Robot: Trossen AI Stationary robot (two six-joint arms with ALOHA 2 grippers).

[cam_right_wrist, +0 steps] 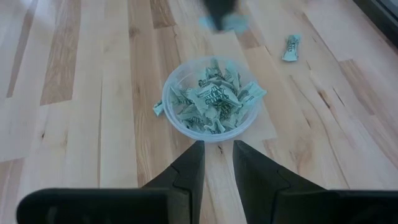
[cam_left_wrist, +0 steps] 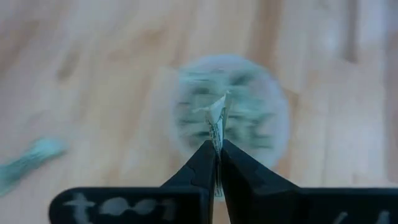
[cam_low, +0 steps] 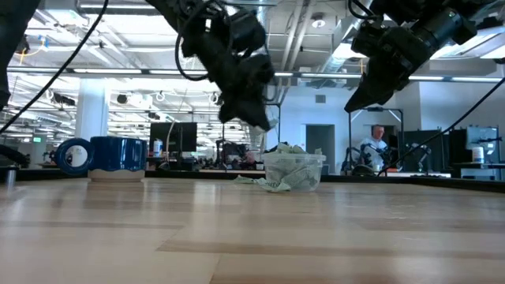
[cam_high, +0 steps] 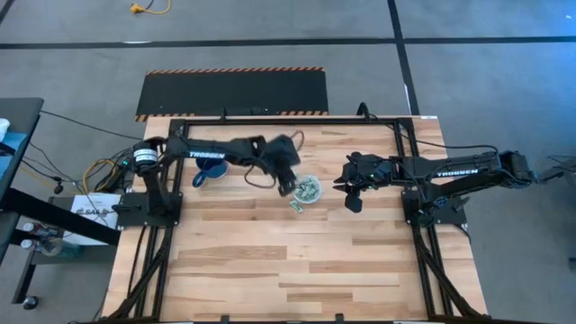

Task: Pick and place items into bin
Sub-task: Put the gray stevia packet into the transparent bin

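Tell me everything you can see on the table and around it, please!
Cup: one, clear, mid-table between the arms, heaped with wrapped pieces.
Wrapped pieces: many, pale green and white, in the cup.
Loose wrapped pieces: at least two, green and white, on the wood beside the cup.
Mug: one, dark blue, near the left arm's base.
Table: one, light wood.
Mat: one, black with a striped edge, on the floor behind the table.
Person: one, far off in the room.
Left gripper: shut on one wrapped piece, above the cup.
Right gripper: open, empty, raised beside the cup.
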